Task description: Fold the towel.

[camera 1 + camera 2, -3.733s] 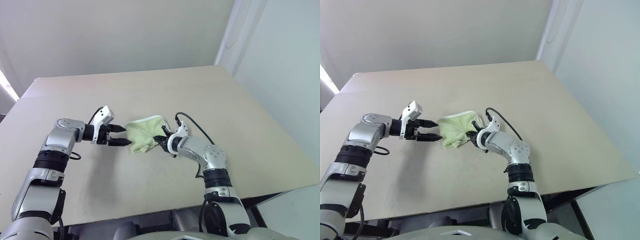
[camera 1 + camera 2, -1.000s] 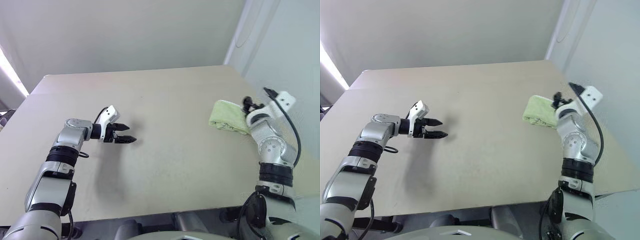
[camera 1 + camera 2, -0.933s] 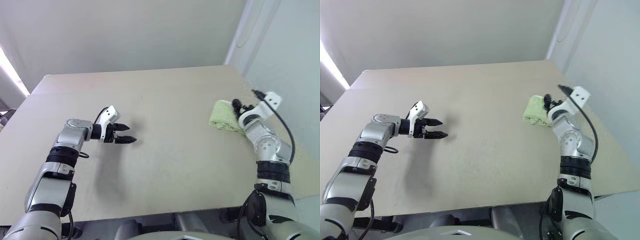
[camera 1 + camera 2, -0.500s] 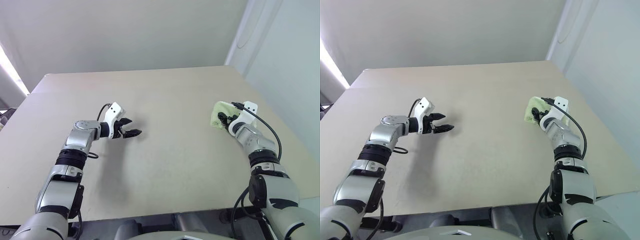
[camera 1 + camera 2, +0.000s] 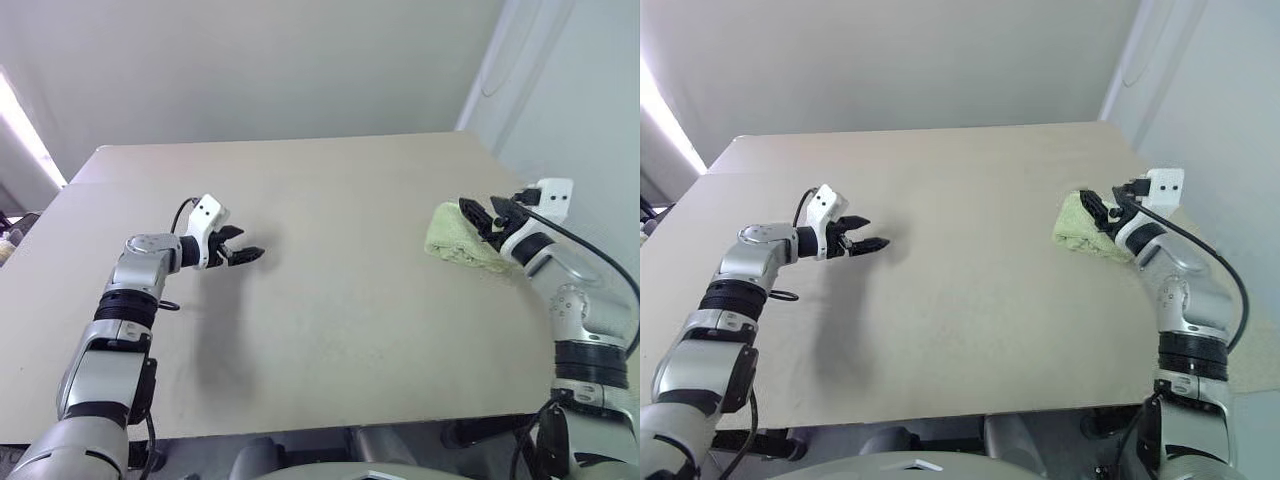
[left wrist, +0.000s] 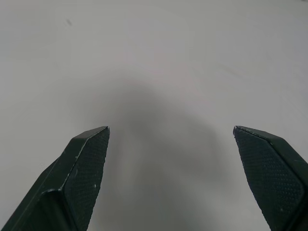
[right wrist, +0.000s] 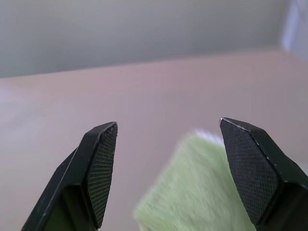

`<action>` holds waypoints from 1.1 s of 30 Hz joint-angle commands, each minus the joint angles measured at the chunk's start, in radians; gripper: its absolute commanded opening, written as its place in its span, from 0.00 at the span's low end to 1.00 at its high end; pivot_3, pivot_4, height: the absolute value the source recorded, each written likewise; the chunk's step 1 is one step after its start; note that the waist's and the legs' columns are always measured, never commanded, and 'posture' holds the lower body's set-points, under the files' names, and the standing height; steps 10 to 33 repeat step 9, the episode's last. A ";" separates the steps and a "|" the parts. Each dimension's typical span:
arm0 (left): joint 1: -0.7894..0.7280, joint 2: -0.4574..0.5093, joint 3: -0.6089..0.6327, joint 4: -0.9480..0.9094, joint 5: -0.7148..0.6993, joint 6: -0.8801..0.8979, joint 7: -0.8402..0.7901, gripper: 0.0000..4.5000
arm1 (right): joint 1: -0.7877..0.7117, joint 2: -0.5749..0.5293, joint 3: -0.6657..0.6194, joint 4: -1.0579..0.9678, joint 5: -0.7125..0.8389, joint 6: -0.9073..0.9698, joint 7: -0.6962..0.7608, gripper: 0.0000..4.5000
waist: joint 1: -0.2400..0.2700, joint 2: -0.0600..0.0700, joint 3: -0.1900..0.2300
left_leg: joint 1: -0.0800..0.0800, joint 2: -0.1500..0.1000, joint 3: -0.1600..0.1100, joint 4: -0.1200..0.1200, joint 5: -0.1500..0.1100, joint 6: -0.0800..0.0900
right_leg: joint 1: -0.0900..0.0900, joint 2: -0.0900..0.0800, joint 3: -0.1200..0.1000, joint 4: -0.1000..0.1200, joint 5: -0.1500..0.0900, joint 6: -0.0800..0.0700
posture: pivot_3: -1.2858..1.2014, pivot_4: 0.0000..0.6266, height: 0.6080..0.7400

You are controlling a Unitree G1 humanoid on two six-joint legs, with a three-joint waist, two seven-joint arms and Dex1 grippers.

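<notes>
the towel (image 5: 458,236), a bunched light green bundle, lies on the table (image 5: 340,290) near its right edge, just under and slightly beyond the tips of the right gripper (image 5: 478,215). in the right wrist view the green cloth (image 7: 192,192) sits below the gap between the two fingers, nearer the one on the towel's side, and no finger is closed on it. the right gripper's jaws stand wide apart and hold nothing. the bundle's long axis appears to run from the right gripper's tips back under the gripper toward the right edge of the table and slightly toward the robot.

the left gripper (image 5: 240,254) hovers over bare table well apart from the towel, which lies far off to its right. its jaws are spread wide and empty, as the left wrist view confirms with bare surface between the fingers (image 6: 86,159).

the right arm is plainly the nearer; judged from this, the coming move depends on lowering it onto the cloth.

no brand, label or legible writing can be made out on the towel, the table or the arms.
</notes>
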State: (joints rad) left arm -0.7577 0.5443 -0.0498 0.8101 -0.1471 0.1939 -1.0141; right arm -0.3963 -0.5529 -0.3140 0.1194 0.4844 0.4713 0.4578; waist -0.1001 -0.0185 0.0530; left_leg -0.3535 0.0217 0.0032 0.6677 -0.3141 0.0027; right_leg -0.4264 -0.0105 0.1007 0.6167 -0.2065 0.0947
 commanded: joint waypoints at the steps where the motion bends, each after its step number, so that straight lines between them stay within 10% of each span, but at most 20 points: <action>1: -0.030 -0.007 0.025 0.040 0.007 -0.060 0.014 0.97 | 0.038 -0.039 0.038 -0.036 -0.036 -0.036 0.078 0.79 | 0.004 0.000 0.000 | 0.000 0.000 0.000 0.000 0.000 0.000 | 0.000 0.000 0.000 0.000 0.000 0.000 | 0.52 0.00 0.79; 33: -0.018 -0.034 0.039 0.060 -0.006 -0.071 0.000 0.97 | 0.207 -0.117 0.053 -0.212 0.062 0.128 0.259 0.79 | 0.008 0.000 0.000 | -0.002 -0.001 0.000 0.000 0.000 0.000 | 0.000 0.000 0.000 -0.001 0.001 -0.001 | 0.52 0.00 0.79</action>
